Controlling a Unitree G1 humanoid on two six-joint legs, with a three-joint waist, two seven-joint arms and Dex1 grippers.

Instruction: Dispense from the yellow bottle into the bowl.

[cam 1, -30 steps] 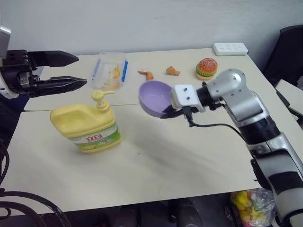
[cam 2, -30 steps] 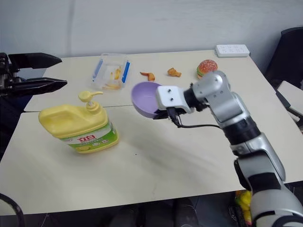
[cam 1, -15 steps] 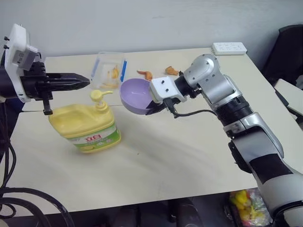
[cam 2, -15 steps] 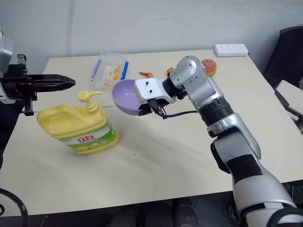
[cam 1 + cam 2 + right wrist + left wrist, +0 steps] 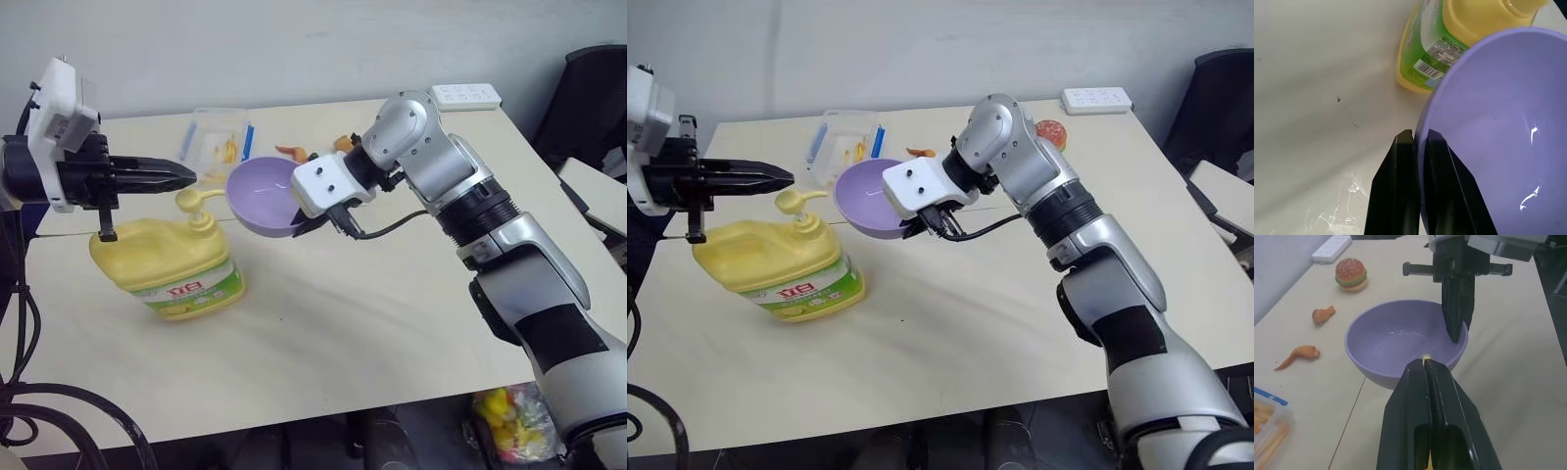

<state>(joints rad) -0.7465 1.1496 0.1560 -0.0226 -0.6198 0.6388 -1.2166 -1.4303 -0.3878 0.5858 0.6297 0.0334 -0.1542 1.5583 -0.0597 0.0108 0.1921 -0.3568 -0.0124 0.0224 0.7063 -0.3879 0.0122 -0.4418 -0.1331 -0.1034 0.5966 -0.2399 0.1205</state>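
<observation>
Bowl (image 5: 260,196) is held off the bench by right gripper (image 5: 1418,147), jaws clamped on its rim, at 3 o'clock of yellow bottle (image 5: 167,264) pump. Left gripper (image 5: 181,176), jaws shut empty, is poised above pump. Pressing pending; bowl looks empty.

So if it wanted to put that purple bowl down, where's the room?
Bare table lies in front of the yellow bottle. It's crowded behind: clear container, chicken pieces, burger, power strip.
</observation>
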